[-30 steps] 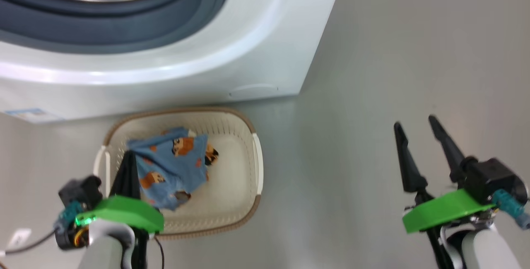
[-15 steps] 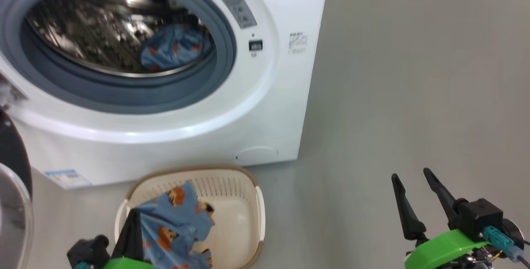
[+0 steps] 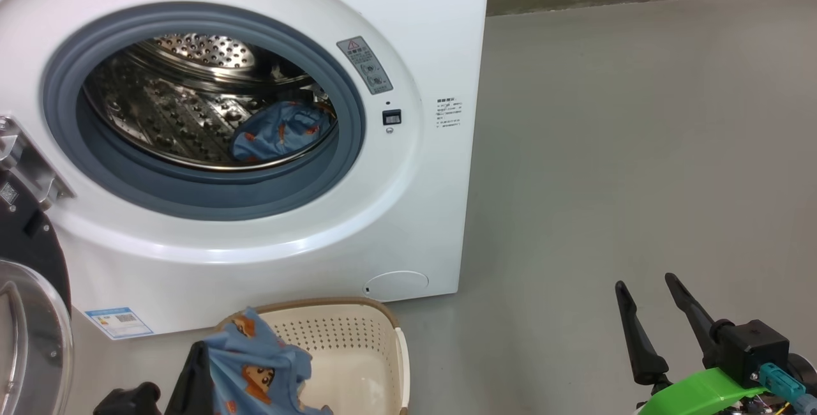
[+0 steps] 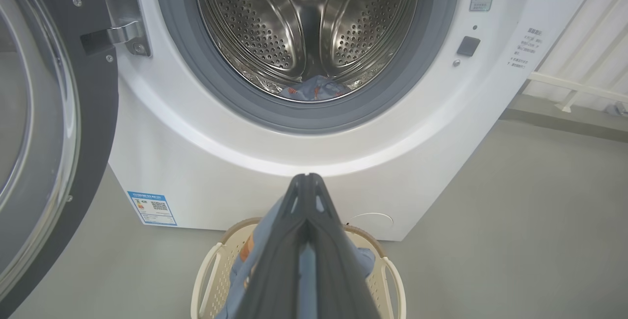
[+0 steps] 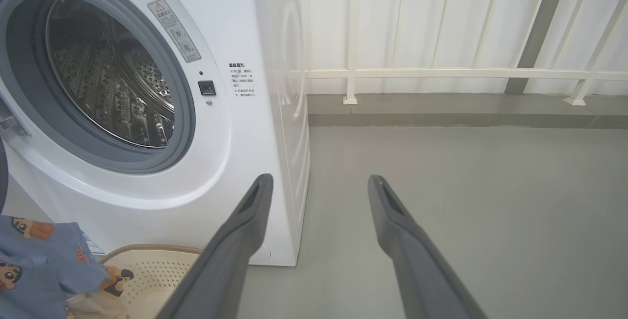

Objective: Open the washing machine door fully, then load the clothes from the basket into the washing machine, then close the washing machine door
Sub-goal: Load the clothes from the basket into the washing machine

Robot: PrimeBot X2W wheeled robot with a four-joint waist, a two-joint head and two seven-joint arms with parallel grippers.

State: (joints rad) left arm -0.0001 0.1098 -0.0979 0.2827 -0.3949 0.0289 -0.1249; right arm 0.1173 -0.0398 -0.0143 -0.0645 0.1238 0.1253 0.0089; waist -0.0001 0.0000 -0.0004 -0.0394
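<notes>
Left gripper: clamped on clothes, over basket
Right gripper: spread apart, empty
Door: open, left

The left tool, two long dark fingers pressed flat together, pinches a light blue printed cloth draped along its fingers, while the right tool holds its dark fingers spread wide apart.
</notes>
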